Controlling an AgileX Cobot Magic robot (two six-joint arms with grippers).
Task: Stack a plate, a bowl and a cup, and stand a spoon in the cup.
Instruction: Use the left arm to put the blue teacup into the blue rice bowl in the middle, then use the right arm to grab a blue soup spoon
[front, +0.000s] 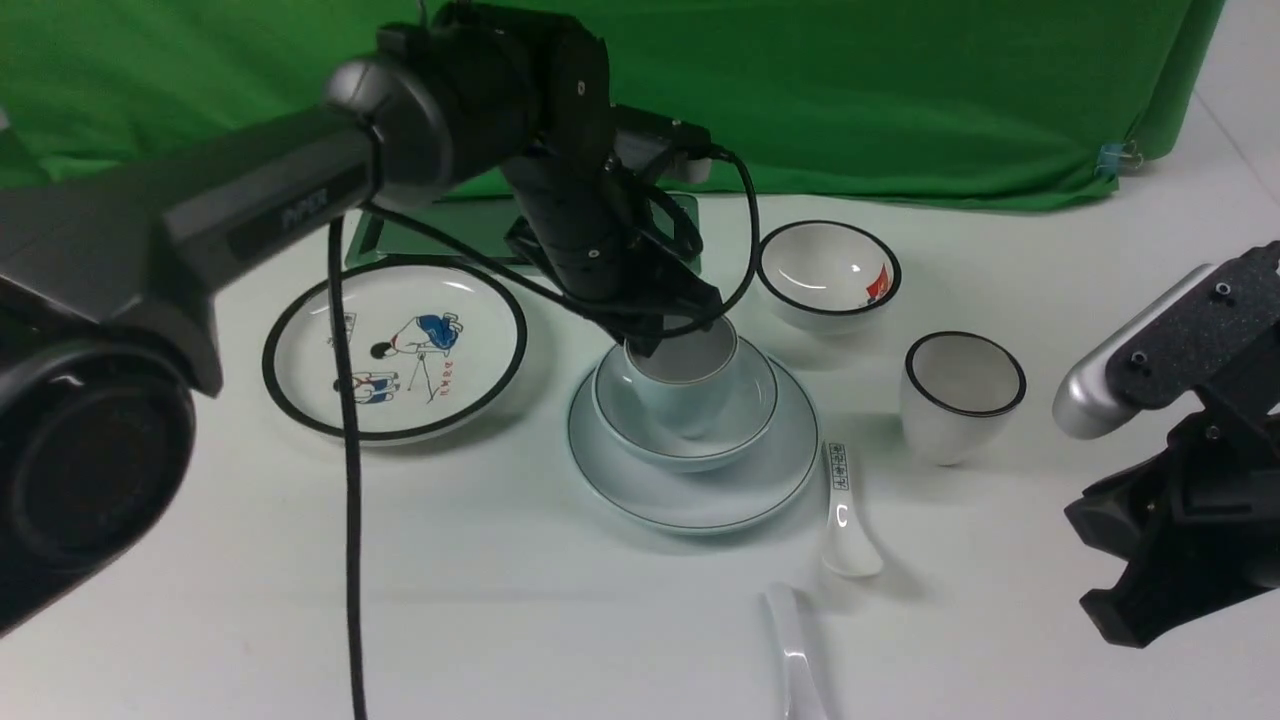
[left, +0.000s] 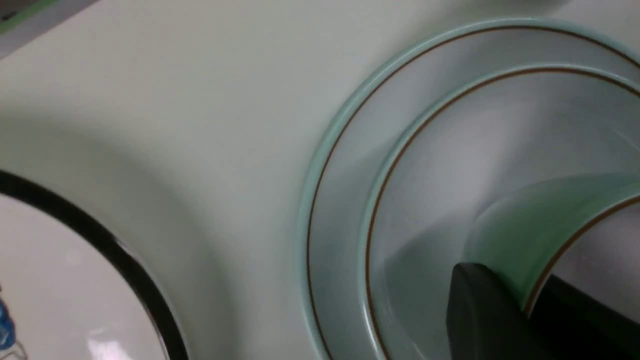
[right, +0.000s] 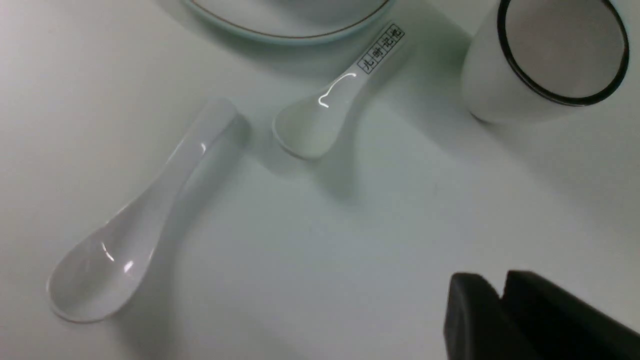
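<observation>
Seating cup (front: 690, 395) in bowl (front: 625, 420) on plate (front: 700, 510), mid-frame, left gripper (front: 645, 338) pinching its rim, presumably for steadiness; right gripper (front: 1085, 560) slightly open, right edge.

Front view: bottom edge crops the plain spoon (front: 795, 655); left gripper (front: 648, 335) covers part of the cup's rim (front: 738, 368). Left wrist view cuts off the cup, bowl (left: 425, 200) and plate (left: 330, 210) at the edges; the cartoon plate (left: 75, 280) is cropped too.
</observation>
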